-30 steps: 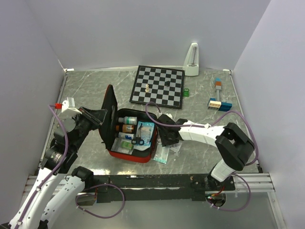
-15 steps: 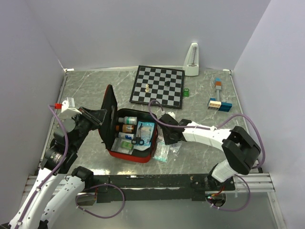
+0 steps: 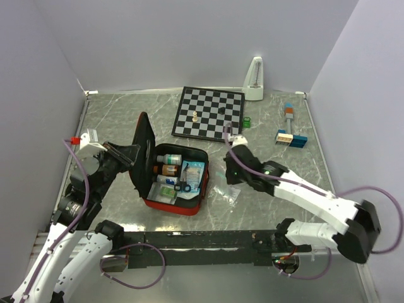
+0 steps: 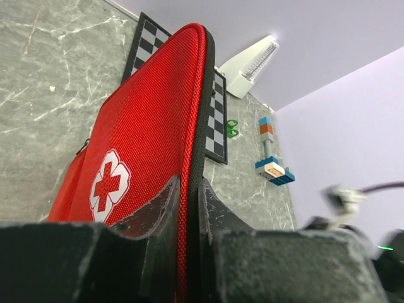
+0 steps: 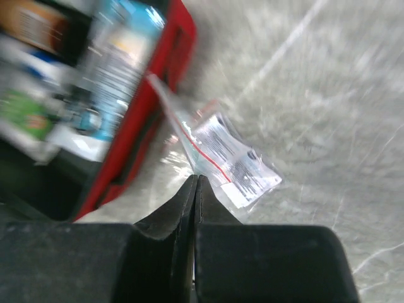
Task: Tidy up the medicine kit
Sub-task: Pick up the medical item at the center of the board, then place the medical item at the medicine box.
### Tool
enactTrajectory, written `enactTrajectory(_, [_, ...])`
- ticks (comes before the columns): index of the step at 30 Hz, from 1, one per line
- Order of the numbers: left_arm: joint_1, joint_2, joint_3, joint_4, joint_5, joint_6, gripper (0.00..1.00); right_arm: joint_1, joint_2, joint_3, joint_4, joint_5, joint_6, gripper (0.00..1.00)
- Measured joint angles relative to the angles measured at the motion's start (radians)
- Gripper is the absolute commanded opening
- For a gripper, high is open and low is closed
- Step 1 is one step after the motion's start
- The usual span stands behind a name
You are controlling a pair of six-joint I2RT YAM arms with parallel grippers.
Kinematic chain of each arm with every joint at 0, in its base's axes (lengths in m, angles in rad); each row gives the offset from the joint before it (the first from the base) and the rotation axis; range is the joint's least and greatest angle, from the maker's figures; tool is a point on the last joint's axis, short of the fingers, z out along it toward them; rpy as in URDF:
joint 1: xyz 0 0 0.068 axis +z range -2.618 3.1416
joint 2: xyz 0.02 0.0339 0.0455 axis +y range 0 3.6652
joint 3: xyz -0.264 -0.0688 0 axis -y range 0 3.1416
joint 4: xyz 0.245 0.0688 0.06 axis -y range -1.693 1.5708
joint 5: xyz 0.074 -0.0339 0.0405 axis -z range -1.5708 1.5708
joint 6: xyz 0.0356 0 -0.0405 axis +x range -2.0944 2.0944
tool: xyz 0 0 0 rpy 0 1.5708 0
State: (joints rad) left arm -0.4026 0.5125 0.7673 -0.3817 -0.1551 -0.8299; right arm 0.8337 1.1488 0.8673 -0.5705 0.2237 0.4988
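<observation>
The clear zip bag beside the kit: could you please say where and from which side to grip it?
Pinch a corner of the clear zip bag from above, as the right gripper appears to: it is flat, limp film, so only an edge offers purchase.

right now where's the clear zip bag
In the top view, the clear zip bag sits just right of the medicine kit, pinched by the right gripper.
</observation>
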Motion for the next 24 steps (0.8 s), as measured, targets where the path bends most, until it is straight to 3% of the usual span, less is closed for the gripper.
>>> enactTrajectory(5, [0.0,0.007,0.007,-0.006,0.001,0.001,0.01,0.0,-0.106,0.127,-0.033,-0.021,-0.046,0.0])
enactTrajectory(13, [0.0,0.029,0.007,0.014,0.039,-0.024,0.01,0.0,-0.067,0.266,0.057,-0.156,0.005,0.0])
enactTrajectory(24, [0.0,0.053,0.008,0.032,0.081,-0.056,0.01,0.01,0.035,0.27,0.518,-0.326,0.248,0.0])
